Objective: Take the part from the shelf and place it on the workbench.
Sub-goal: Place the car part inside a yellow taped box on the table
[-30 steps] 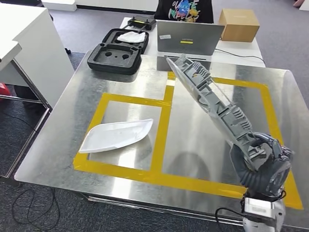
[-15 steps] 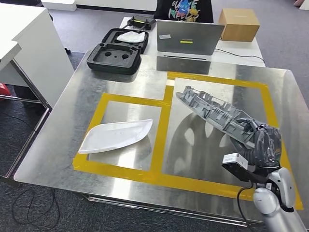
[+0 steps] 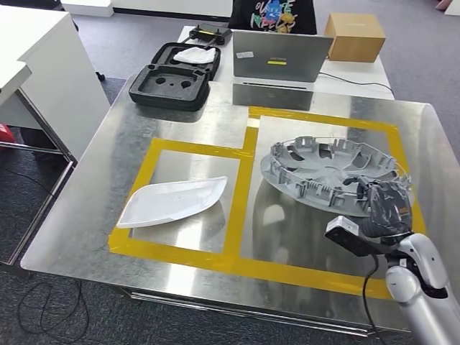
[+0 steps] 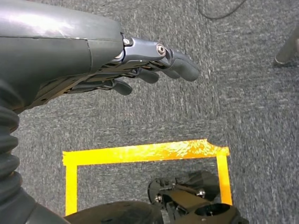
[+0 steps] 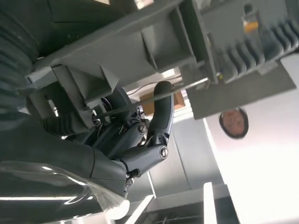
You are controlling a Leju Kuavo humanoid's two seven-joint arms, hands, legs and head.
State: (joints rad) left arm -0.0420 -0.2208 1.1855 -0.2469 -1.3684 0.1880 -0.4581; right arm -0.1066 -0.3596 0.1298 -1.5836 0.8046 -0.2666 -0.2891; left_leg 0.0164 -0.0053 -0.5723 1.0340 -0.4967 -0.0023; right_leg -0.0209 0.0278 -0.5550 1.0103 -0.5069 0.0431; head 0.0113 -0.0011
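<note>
The part, a round grey ribbed wheel cover (image 3: 325,169), lies almost flat and low over the right yellow-taped square of the metal workbench (image 3: 179,129). My right hand (image 3: 385,208) grips its near right rim from the table's right front. In the right wrist view the fingers (image 5: 160,121) curl around a thin bar of the cover (image 5: 169,42). Whether the cover touches the table I cannot tell. My left hand (image 4: 148,70) hangs over grey carpet, fingers stretched out, holding nothing.
A white curved part (image 3: 173,201) lies in the left taped square. Behind the bench are a black foam case (image 3: 173,75), a laptop (image 3: 279,56), a cardboard box (image 3: 355,36) and a person (image 3: 274,16). A white cabinet (image 3: 49,72) stands at the left.
The wheel cover has swung down from steeply tilted to nearly flat over the right square. My right hand has turned with it and moved slightly up the table's right side.
</note>
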